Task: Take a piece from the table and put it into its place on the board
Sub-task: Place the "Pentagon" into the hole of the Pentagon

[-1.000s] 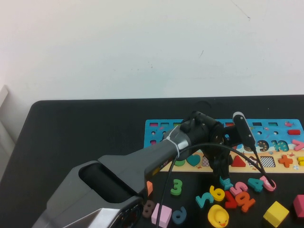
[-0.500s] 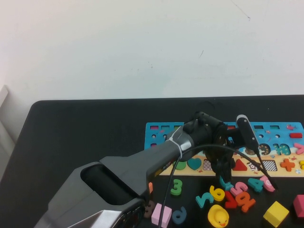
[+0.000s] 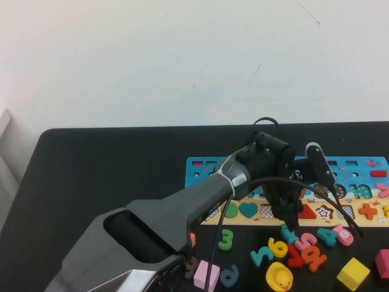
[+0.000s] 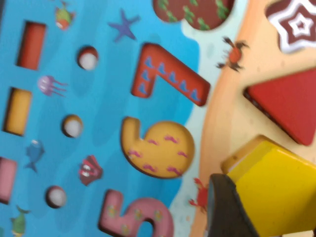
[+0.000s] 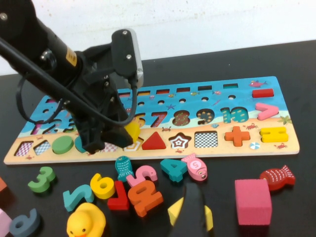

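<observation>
Left gripper (image 5: 129,134) clamps yellow piece (image 5: 131,130) above board's (image 5: 276,153) tan near-edge strip, beside red triangle (image 5: 153,141). Right gripper (image 5: 193,217) well above table (image 5: 306,197) near edge, jaw state unclear.

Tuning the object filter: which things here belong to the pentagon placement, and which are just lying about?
In the job: yellow pentagon, gripped in the left claw over the board; pentagon recess beside the red triangle.

Lying about: rubber duck, pink cube, yellow cube, loose numbers, red fish; right claw, well above the loose pieces.
</observation>
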You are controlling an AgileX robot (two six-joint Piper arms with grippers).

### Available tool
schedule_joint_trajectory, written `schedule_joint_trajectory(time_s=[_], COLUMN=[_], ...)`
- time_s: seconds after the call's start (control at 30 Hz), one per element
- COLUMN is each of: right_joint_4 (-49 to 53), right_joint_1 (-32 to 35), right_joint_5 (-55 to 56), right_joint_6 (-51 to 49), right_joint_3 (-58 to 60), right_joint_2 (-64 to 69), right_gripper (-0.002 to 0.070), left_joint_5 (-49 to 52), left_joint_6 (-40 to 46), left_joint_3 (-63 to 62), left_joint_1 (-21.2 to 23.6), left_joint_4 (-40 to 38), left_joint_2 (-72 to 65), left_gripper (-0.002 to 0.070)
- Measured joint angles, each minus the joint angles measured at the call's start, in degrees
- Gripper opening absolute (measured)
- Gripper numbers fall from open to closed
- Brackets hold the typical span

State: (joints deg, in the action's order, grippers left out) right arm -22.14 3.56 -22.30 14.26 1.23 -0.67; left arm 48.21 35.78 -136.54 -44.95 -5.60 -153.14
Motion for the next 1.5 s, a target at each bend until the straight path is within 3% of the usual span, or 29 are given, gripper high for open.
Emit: schedule_joint_trajectory(time_s=[1.5], right_joint_4=[0.00], right_joint_1=[0.00], right_joint_5=[0.00], right_joint_6=[0.00], right_joint_3=[0.00], right_joint_2=[0.00], right_gripper=[0.0593], left_joint_5=[-2.19], left_joint_6=[-1.81], left_joint_3=[-0.06], left_joint_1=[-0.09], left_joint_4=[0.69], left_joint_2=[-1.64], left_gripper=[0.0311])
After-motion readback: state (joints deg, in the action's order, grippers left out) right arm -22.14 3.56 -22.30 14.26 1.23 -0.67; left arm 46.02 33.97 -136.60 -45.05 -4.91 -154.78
